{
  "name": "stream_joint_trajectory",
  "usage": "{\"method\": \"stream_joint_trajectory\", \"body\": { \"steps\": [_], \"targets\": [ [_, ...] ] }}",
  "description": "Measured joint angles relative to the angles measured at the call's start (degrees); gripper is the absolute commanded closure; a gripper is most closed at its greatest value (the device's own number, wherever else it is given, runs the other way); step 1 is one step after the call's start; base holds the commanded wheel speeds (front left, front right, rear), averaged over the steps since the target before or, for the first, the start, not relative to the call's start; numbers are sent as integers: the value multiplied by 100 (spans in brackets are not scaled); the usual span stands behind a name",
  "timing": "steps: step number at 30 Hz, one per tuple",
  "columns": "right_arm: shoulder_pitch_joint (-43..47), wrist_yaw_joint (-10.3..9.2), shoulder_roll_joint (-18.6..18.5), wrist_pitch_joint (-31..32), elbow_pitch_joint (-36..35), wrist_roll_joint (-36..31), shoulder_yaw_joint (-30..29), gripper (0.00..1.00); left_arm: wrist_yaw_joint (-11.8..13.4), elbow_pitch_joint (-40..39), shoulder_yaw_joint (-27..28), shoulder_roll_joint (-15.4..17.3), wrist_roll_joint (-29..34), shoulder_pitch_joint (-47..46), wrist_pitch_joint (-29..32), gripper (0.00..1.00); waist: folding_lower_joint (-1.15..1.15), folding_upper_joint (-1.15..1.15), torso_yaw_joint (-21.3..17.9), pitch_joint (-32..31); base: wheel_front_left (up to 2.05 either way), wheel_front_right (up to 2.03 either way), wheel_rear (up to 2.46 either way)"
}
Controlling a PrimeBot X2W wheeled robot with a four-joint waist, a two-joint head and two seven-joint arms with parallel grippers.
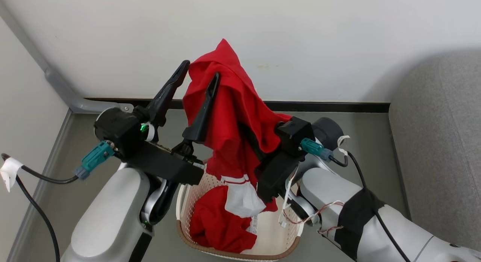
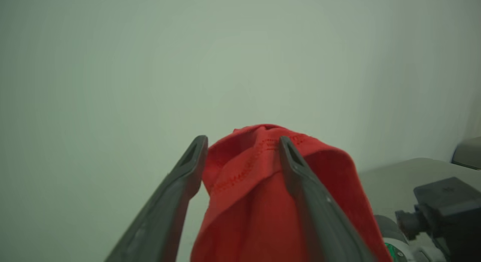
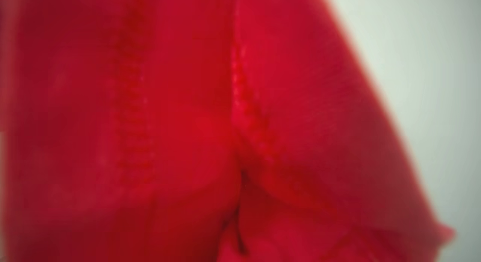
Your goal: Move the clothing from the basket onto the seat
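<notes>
Red garment (image 1: 235, 104) hanging over basket (image 1: 280, 235), long axis vertical, peak up

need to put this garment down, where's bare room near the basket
The grey sofa is bare. Floor beside it, below the baseboard, is free. Above the basket it's crowded with the raised red garment; another garment fills its left half.

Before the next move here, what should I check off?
1. Left gripper open: ok, fingers spread.
2. Left gripper free of lifted garment: not ok, cloth lies between its fingers.
3. Right gripper shut on lifted garment: ok, fingers under cloth.
4. Lifted garment's tail above basket rim: cannot tell.
5. Basket emptied: not ok, second garment lies inside.
6. Seat at robot's right: ok.
</notes>
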Motion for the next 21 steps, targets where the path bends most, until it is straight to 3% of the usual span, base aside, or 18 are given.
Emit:
{"method": "stream_joint_trajectory", "body": {
  "steps": [10,21],
  "targets": [
    [-3,-29,1,-3,171,301,93,100,27,705,341,93,5,328,0,0,0,0,-156,-139,0,0,0],
    [-2,-75,1,-4,152,461,67,100,269,1292,889,385,41,866,0,0,-1,0,-254,-217,0,0,0]
  ]
}}
